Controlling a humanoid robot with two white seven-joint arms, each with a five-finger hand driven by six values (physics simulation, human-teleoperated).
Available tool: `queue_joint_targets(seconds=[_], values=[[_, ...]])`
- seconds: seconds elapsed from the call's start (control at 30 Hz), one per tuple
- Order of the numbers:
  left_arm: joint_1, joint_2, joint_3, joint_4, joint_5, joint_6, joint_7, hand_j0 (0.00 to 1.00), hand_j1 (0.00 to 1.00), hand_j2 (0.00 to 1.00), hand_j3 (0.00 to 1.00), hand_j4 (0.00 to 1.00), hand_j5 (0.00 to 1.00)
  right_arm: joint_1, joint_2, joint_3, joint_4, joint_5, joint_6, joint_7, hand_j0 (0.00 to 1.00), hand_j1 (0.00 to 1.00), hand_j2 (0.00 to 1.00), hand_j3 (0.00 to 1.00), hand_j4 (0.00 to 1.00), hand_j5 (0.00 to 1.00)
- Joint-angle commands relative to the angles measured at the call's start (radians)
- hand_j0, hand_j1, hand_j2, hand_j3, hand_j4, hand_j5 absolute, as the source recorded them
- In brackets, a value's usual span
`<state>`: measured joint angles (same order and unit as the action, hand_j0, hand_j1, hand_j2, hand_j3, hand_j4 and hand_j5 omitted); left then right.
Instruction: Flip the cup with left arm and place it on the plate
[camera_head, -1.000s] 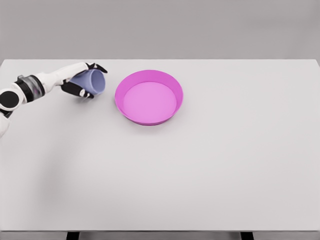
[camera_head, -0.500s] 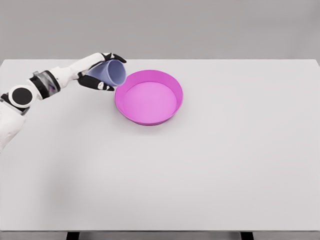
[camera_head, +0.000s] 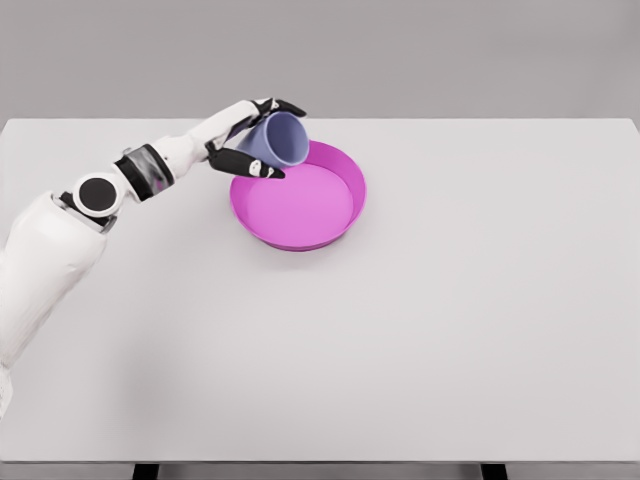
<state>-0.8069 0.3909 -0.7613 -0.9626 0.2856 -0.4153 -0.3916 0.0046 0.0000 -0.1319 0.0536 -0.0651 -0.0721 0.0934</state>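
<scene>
Left arm comes in from the lower left corner, white upper arm angled up to a round elbow joint, then forearm w/ a dark band stretching up and to the right across the desk (camera_head: 420, 340). Arm is nearly straight, reaching far out. Left hand (camera_head: 248, 138) sits at the far-left edge of the plate (camera_head: 345, 215), fingers wrapped round the cup (camera_head: 276, 140): dark-tipped fingers (camera_head: 285, 105) curl over the top of it, thumb runs along underneath, pointing toward the plate's middle. So the hand is closed on the cup, firm grip as far as I can see.

Cup is pale blue-violet, tilted on its side, open mouth facing right and a bit toward me, off the desk, held above the plate's back-left rim. Can't tell if it brushes the rim or hangs just clear of it.

Plate is bright magenta, round, raised wall, flat inside, sitting left of centre and toward the far side of the desk.

Desk is plain white, wide, fills most of the view; dark legs show at the near edge. Behind it a flat grey wall. Right arm isn't visible from here.
</scene>
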Motion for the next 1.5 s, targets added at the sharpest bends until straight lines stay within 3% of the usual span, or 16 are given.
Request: queue_joint_targets(seconds=[0.0, 0.17, 0.57, 0.77, 1.1, 1.3, 1.47], values=[[0.0, -0.023, 0.0, 0.005, 0.047, 0.004, 0.0, 0.78, 0.78, 0.78, 0.78, 0.78, 0.78, 0.0, 0.0, 0.0, 0.0, 0.001, 0.0, 0.0, 1.0, 1.0, 1.0, 1.0, 1.0, 1.0], [0.026, -0.04, 0.002, 0.012, 0.116, 0.076, 0.0, 0.78, 0.78, 0.78, 0.78, 0.78, 0.78, 0.0, 0.0, 0.0, 0.0, -0.001, 0.0, 0.0, 1.0, 1.0, 1.0, 1.0, 1.0, 1.0], [0.029, -0.078, -0.006, 0.068, 0.11, 0.121, 0.0, 0.78, 0.78, 0.78, 0.78, 0.78, 0.78, 0.0, 0.0, 0.0, 0.0, 0.001, 0.0, 0.0, 1.0, 1.0, 1.0, 1.0, 1.0, 1.0], [0.029, -0.076, -0.004, 0.065, 0.109, 0.121, 0.0, 1.0, 1.0, 1.0, 1.0, 1.0, 1.0, 0.0, 0.0, 0.0, 0.0, -0.001, 0.0, 0.0, 1.0, 1.0, 1.0, 1.0, 1.0, 1.0], [0.031, -0.075, -0.001, 0.059, 0.109, 0.121, 0.0, 1.0, 1.0, 1.0, 1.0, 1.0, 1.0, 0.0, 0.0, 0.0, 0.0, -0.001, 0.0, 0.0, 1.0, 1.0, 1.0, 1.0, 1.0, 1.0], [0.032, -0.032, 0.002, 0.062, 0.11, 0.121, 0.0, 1.0, 1.0, 1.0, 1.0, 1.0, 1.0, 0.0, 0.0, 0.0, 0.0, 0.001, 0.0, 0.0, 1.0, 1.0, 1.0, 1.0, 1.0, 1.0], [0.038, 0.098, 0.004, 0.062, 0.118, 0.113, 0.0, 1.0, 1.0, 1.0, 1.0, 1.0, 1.0, 0.0, 0.0, 0.0, 0.0, 0.001, -0.001, 0.0, 1.0, 1.0, 1.0, 1.0, 1.0, 1.0]])
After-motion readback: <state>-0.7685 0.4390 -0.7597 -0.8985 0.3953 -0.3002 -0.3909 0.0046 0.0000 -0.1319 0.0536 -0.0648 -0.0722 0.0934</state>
